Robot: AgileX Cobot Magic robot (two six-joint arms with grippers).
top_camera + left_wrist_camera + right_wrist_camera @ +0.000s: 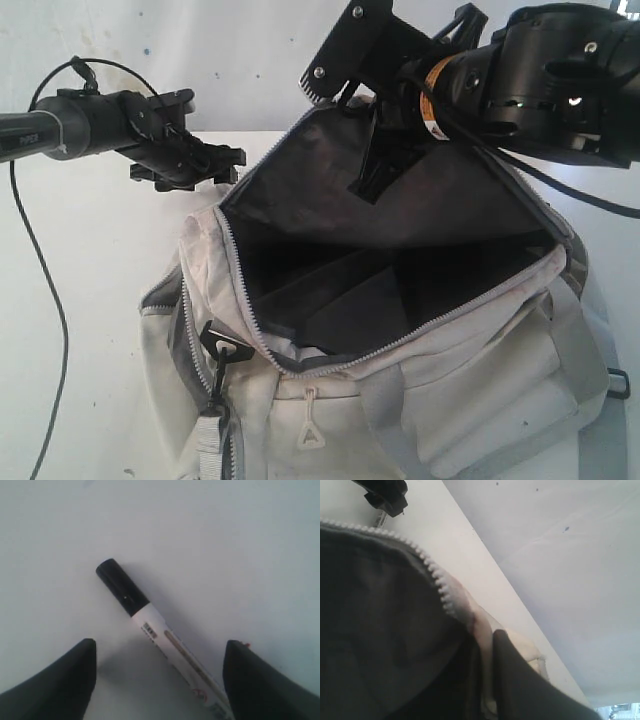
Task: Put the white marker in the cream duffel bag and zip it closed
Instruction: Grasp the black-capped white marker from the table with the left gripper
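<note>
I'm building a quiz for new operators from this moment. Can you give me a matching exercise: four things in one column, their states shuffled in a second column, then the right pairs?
Things
1. white marker
2. cream duffel bag
3. left hand
4. right hand

States
A. shut on the bag's raised edge
B. lying flat on the white table
C. unzipped and gaping open
D. open, poised over the marker

Pairs: 1-B; 2-C; 3-D; 4-A
</note>
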